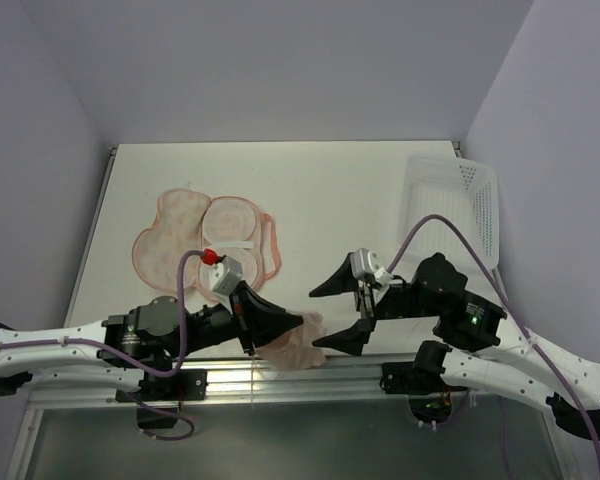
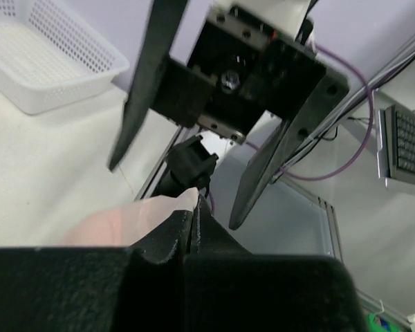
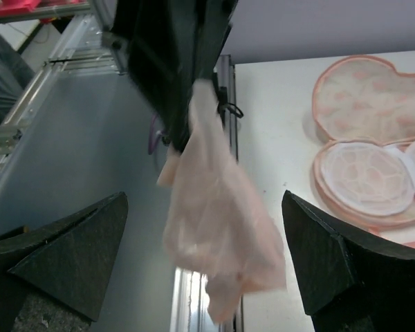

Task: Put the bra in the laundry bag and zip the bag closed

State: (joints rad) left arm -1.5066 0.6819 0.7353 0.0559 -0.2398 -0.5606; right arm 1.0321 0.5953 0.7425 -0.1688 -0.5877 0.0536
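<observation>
White surface [image 1: 320,190] carries the rounded peach laundry bag with orange-red pattern [image 1: 180,235], lying opened at 9 o'clock, pale lining up. At 6 o'clock, over the near edge, the left pincer [image 1: 296,322] is clenched on the pale peach-pink soft bra [image 1: 298,352], which dangles from it. The right pincer [image 1: 335,314] stands released, fingers spread, just beside the bra without touching. A white perforated plastic basket [image 1: 458,205] sits at 2 o'clock.
</observation>
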